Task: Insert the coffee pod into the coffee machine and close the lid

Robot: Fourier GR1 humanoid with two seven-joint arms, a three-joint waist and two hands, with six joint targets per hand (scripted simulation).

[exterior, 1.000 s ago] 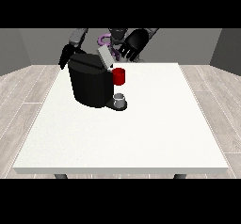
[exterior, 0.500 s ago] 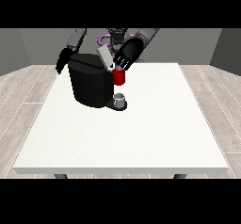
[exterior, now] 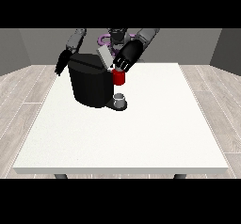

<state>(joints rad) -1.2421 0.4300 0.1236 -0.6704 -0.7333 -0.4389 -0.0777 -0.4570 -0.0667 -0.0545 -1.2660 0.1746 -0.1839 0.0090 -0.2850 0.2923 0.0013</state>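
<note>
The black coffee machine (exterior: 89,84) stands on the white table (exterior: 155,124) at the back left. Its grey lid (exterior: 104,57) is tilted up, still raised. A red pod holder (exterior: 118,77) juts from the machine's front, above a small grey cup (exterior: 120,100) on the drip base. The hand at the view's right (exterior: 128,56) hovers just over the lid and red holder, fingers pointing down towards them and touching or nearly touching the lid's edge. The hand at the view's left (exterior: 62,62) hangs beside the machine's far side with fingers relaxed. No coffee pod shows apart from these.
A purple object (exterior: 102,40) lies behind the machine near the robot's torso. The table stretches wide to the front and right of the machine.
The hand at the view's right has come down and leftwards from above the machine to the raised lid and red holder. The other hand has hardly moved.
</note>
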